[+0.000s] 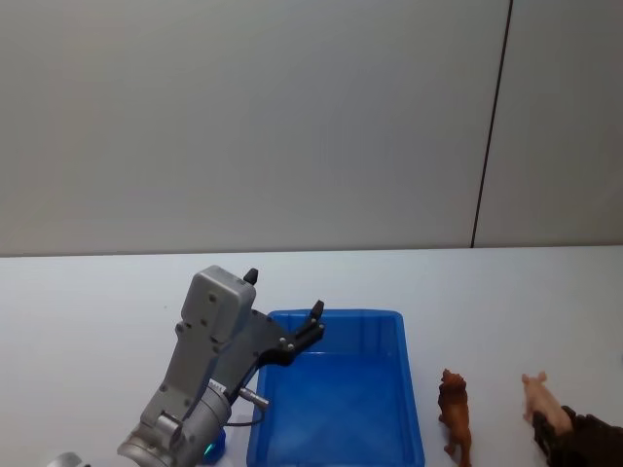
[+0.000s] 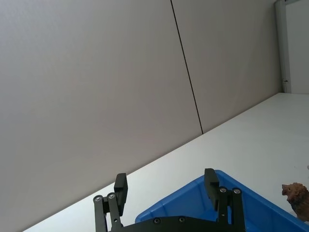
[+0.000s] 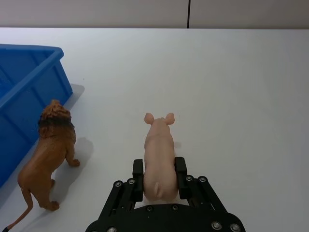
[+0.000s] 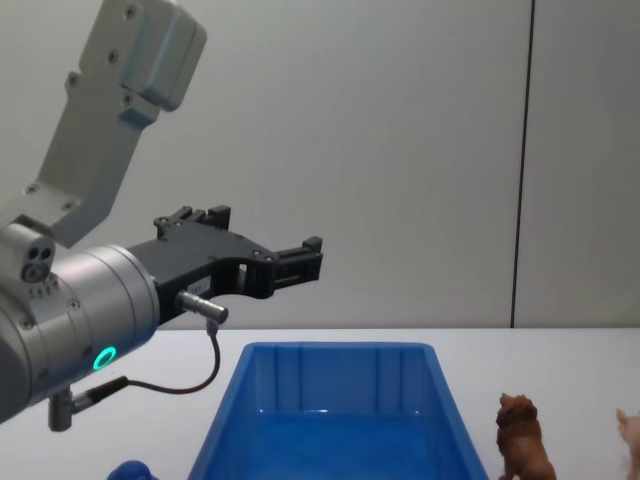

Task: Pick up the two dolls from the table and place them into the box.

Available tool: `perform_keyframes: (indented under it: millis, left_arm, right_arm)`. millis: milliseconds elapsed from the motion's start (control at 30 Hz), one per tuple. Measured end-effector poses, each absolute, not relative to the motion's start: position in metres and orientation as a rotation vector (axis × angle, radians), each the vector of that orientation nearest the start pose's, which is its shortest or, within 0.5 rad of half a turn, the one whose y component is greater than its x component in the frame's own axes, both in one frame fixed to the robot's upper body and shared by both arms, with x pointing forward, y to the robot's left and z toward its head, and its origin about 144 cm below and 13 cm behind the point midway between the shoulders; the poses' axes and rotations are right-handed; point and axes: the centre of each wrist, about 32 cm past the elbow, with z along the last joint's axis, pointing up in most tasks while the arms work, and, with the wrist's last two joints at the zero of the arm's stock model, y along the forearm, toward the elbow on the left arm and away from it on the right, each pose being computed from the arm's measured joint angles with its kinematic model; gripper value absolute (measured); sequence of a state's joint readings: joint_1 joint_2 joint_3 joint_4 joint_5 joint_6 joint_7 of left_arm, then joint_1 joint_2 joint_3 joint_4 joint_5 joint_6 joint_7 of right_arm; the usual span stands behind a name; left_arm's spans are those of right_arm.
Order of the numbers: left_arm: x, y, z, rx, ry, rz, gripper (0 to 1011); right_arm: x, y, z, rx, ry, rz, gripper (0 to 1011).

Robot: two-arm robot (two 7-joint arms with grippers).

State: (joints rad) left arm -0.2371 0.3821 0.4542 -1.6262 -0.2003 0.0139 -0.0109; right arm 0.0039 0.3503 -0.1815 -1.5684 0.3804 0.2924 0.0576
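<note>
Pinching the pink pig by its hindquarters, the right claw has one black finger pressed to each flank, and the pig's snout points away from the robot. In the head view this claw comes in at the lower right corner, low over the white table. The pig's legs are hidden under its body in the wrist view, so I cannot tell whether its feet touch the table.

Near the pig on its left, clear of the claw, the brown lion stands upright on the table. Its dark mane faces the same way as the pig's snout and its tail trails back toward the robot. It stands between the pig and the blue box, close to the box's right wall but not touching it.

The left claw hangs spread wide with nothing between its fingers. The head view places it over the box's far left corner, and the chest view shows it well above the rim. A green ring light glows on the grey arm behind it, and a thin black cable loops beneath. A grey wall with one dark vertical seam rises beyond the table's far edge.
</note>
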Motion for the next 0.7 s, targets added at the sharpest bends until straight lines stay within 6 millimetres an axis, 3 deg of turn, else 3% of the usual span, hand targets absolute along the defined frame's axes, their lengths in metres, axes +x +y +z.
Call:
perform_keyframes:
  millis: [367, 700]
  left_arm:
    - [0.492, 0.198, 1.204, 0.061, -0.268, 1.124, 1001]
    - [0.492, 0.198, 1.204, 0.061, -0.268, 1.124, 1001]
  right_arm:
    - [0.459, -0.268, 1.153, -0.201, 0.200, -1.315, 371]
    - [0.472, -0.252, 1.183, -0.126, 0.137, -1.213, 371]
